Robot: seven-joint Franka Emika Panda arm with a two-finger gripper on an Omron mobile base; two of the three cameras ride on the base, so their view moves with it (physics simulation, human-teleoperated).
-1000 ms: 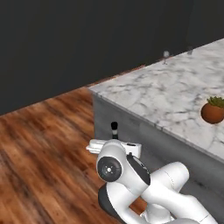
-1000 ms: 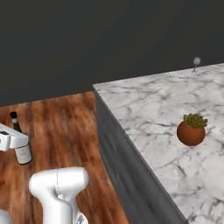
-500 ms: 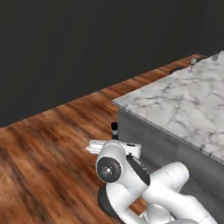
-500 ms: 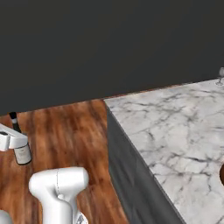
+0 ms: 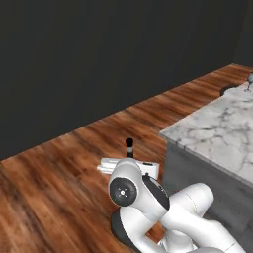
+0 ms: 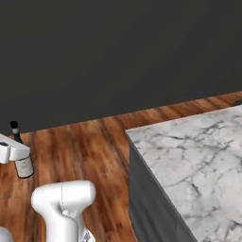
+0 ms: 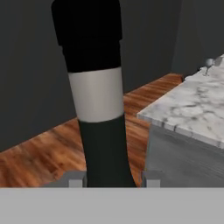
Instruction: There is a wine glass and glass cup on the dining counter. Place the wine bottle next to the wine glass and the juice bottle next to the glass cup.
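Gripper [image 7: 113,183] is clamped on the wine bottle [image 7: 98,109]: both fingertips [image 7: 75,180] press the dark base of the neck from either side, neck and black cap rising upright in the hand view. Grip sits high on the bottle, presumably to keep the tall bottle vertical during transport. In the right base view the bottle [image 6: 22,163] hangs beside the hand over the wooden floor [image 6: 94,146], well apart from the dining counter [image 6: 198,156]. Wine glass [image 7: 209,64] stands far off on the marble, near its distant end. Judgement: carry phase, placement not yet begun; juice bottle step pending.
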